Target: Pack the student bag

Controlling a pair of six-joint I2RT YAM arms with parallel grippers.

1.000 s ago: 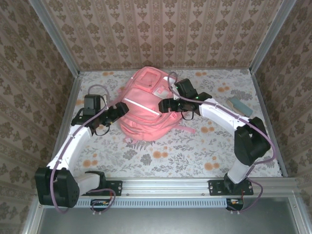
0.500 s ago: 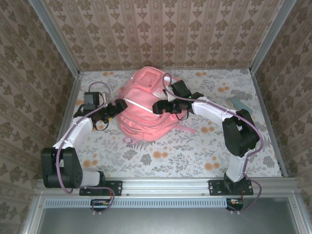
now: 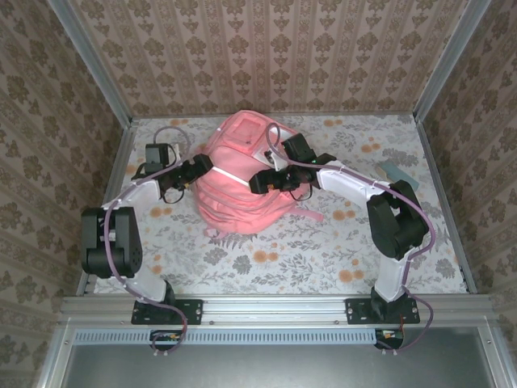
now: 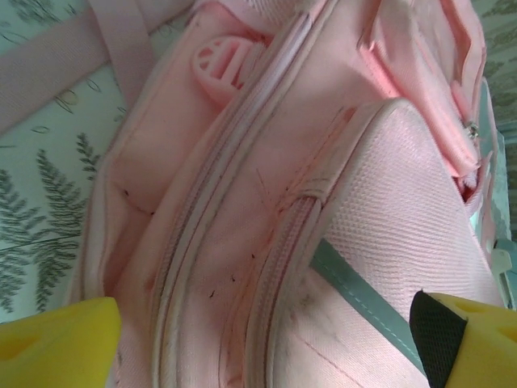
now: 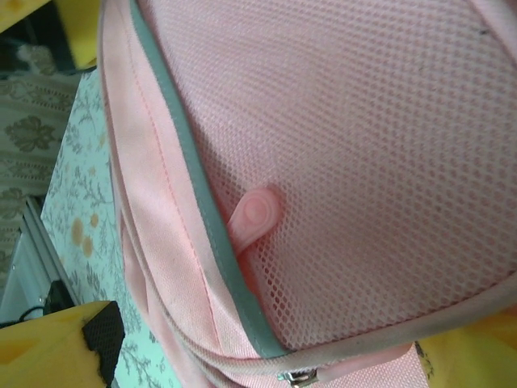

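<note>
The pink bag [image 3: 234, 194] lies toward the back of the table [image 3: 323, 242]; the left gripper [image 3: 203, 167] is at its left flank, jaws wide, holding nothing; the right gripper [image 3: 261, 181] rests over its front, jaws equally wide; both arms are folded sharply at the elbow.

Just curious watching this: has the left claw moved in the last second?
Yes. The left gripper has moved away from the near rail, toward the back wall, and closer to the student bag's left side.
</note>
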